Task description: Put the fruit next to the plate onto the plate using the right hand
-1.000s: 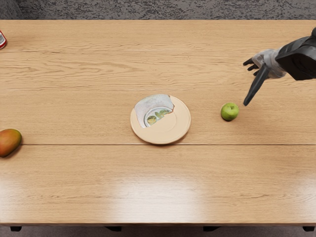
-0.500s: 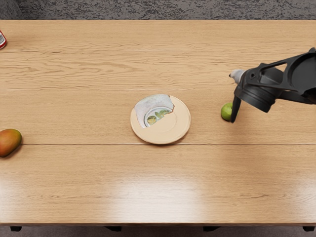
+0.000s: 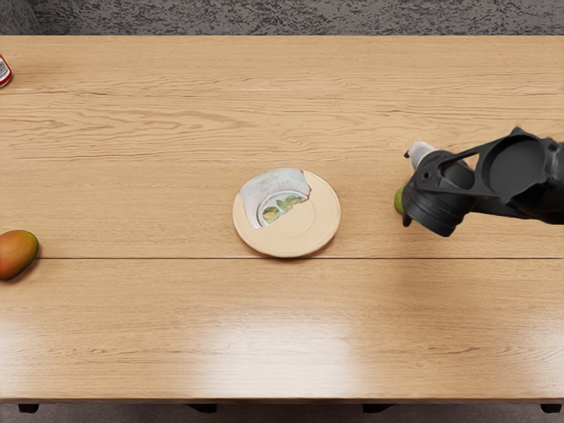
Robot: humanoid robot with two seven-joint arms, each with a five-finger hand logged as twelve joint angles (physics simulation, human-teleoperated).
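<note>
Apple point(image 3: 398, 201): green sliver behind right hand point(image 3: 430, 199)

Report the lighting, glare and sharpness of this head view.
Head view: even, soft lighting; a pale glare patch on the table near its front edge; everything sharp, no blur; the right hand hides most of the green apple.

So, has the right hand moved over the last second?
Yes. The right hand has come down and left toward the plate, and now covers most of the green apple.
</note>
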